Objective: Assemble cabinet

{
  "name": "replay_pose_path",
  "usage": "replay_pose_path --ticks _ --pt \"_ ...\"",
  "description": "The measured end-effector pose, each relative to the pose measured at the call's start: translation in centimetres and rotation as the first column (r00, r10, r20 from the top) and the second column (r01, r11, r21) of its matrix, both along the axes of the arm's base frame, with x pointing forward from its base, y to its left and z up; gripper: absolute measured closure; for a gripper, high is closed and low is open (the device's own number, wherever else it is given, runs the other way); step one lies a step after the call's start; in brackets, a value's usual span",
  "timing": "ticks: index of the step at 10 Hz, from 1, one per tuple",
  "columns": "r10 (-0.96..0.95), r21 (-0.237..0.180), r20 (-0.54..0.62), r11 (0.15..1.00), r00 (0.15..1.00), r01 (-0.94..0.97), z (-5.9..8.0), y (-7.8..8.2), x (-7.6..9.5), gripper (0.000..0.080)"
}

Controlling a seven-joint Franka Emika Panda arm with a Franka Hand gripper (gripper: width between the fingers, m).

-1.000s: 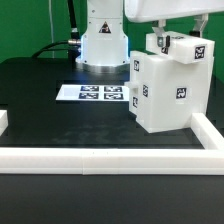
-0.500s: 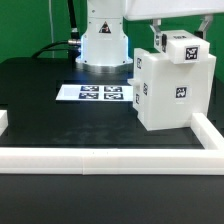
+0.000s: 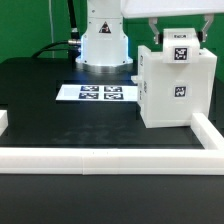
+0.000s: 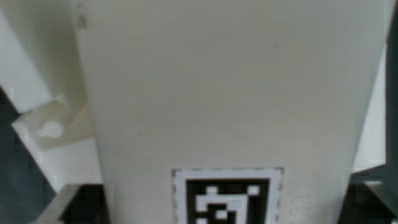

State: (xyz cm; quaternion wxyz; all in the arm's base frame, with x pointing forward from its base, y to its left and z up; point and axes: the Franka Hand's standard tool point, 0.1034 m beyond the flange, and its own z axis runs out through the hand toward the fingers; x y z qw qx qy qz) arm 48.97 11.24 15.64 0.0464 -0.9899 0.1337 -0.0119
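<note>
The cabinet (image 3: 170,95) is a white boxy body with tags on its faces. It stands upright at the exterior view's right, inside the corner of the border rail. A flat white tagged top piece (image 3: 180,52) lies on top of it. My gripper (image 3: 177,38) comes down from above and is shut on this piece, one finger on each side. In the wrist view the piece (image 4: 214,90) fills the frame with its tag between my gripper (image 4: 222,208), whose dark fingers (image 4: 71,205) press its sides. The cabinet's hollow side is hidden.
The marker board (image 3: 100,94) lies flat on the black table to the exterior view's left of the cabinet. The long low white border rail (image 3: 100,155) runs along the front and up the right side. The arm's white base (image 3: 103,40) stands at the back.
The top piece has stayed lying level on the cabinet. The cabinet has turned with my gripper.
</note>
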Motion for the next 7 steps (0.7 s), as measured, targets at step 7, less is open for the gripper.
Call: replay_pose_path --ticks 7 --pt "-0.353 0.006 -0.037 0.936 0.935 0.353 0.08 -0.09 -0.11 0.0240"
